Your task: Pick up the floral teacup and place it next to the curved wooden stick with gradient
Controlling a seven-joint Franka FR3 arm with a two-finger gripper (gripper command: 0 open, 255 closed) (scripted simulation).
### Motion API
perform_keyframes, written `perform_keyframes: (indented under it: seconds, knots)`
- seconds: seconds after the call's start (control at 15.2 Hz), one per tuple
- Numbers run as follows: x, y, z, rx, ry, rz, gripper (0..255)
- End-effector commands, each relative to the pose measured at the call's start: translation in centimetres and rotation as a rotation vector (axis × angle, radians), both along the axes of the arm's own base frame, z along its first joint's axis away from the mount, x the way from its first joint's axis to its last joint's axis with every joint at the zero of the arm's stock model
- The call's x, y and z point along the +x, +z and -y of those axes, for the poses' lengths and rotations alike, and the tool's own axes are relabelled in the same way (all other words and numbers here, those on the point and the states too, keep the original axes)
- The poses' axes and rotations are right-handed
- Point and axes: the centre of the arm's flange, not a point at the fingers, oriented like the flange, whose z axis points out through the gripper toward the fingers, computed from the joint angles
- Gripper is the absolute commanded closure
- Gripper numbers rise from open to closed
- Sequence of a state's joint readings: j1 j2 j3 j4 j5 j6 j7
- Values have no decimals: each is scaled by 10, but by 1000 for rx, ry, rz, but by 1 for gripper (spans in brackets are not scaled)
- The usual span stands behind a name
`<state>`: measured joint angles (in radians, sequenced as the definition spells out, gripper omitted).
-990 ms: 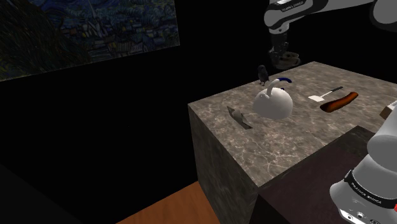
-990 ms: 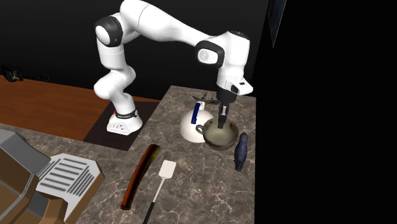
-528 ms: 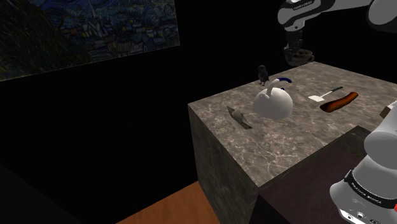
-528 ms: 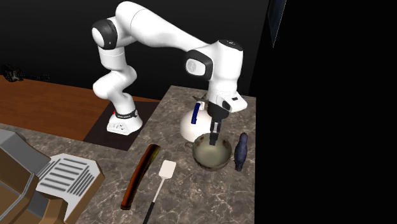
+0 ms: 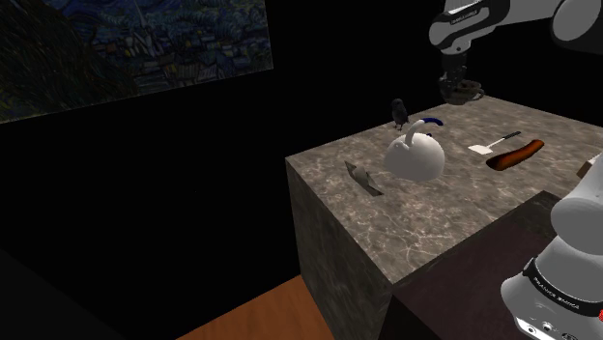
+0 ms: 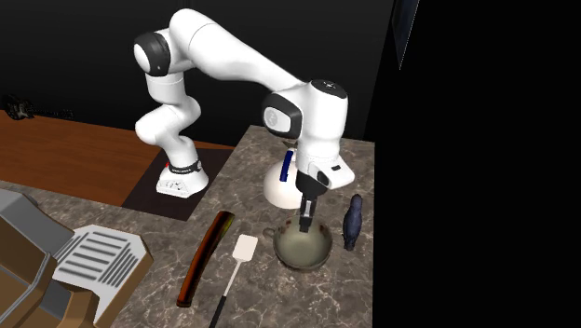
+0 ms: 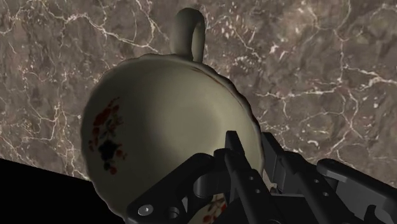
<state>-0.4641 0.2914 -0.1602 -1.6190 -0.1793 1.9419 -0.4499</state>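
Teacup (image 7: 159,121), rim in grip of tool (image 7: 251,149)

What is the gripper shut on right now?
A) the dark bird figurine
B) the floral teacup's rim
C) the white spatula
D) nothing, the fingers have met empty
B: in the wrist view the gripper pinches the rim of the floral teacup, with one finger inside the bowl and one outside it.
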Motion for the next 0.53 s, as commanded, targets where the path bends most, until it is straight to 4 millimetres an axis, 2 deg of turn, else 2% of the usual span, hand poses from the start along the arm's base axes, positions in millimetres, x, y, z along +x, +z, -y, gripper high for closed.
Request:
perform_keyframes:
  seconds: [0.0,0.46]
  knots:
    - [-1,-10,0,-1,0,1,255]
    - [-1,-47,0,-1,0,1,255]
